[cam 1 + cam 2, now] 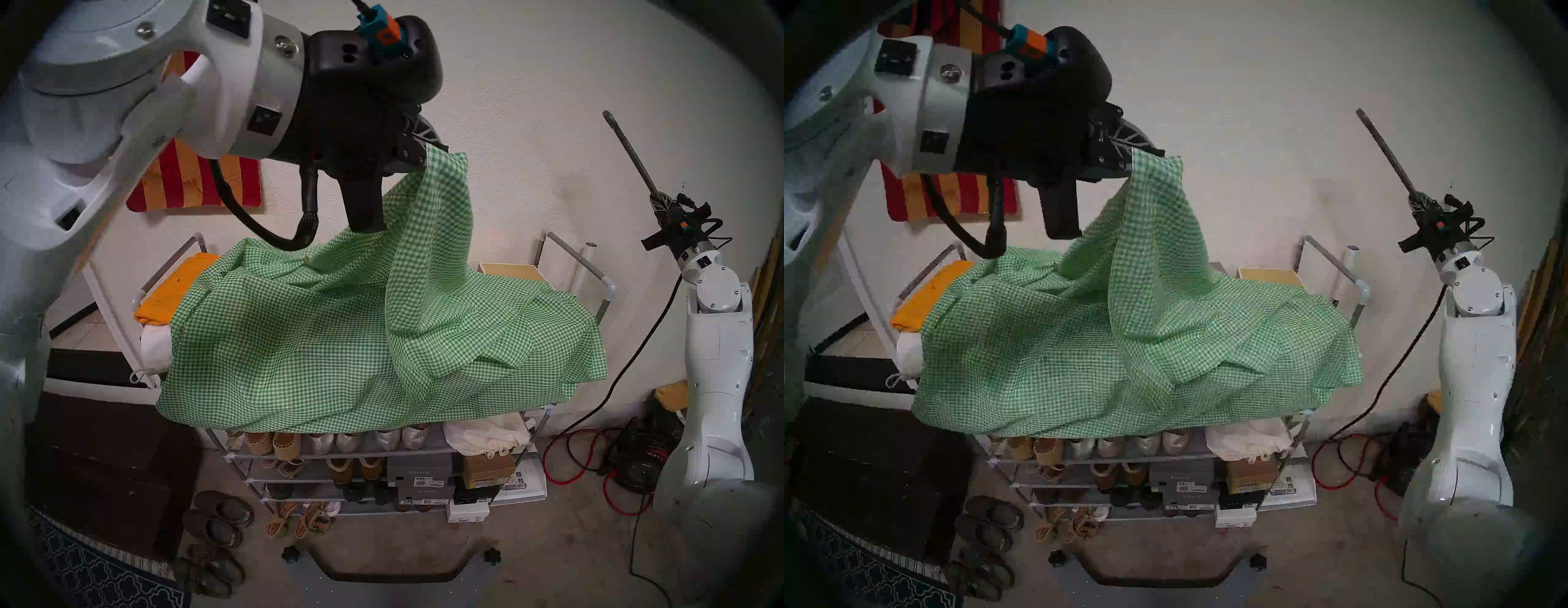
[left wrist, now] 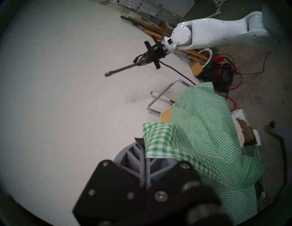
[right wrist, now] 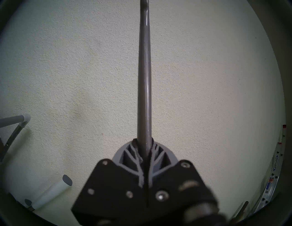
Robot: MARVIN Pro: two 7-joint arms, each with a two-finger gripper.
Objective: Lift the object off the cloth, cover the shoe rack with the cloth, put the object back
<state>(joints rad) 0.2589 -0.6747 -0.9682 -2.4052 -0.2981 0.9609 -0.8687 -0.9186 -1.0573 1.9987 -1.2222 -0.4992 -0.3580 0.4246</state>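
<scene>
Left fingers (image 1: 430,146) pinch the cloth (image 1: 339,339) high above the rack (image 1: 568,263); right fingers (image 1: 656,199) clamp the bar (image 1: 630,155) aside. Draw forward, spread evenly.

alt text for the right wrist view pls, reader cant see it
The right gripper is shut on a slim grey metal bar that runs straight up the frame against a plain cream wall. A corner of the shoe rack shows at the left edge.
</scene>
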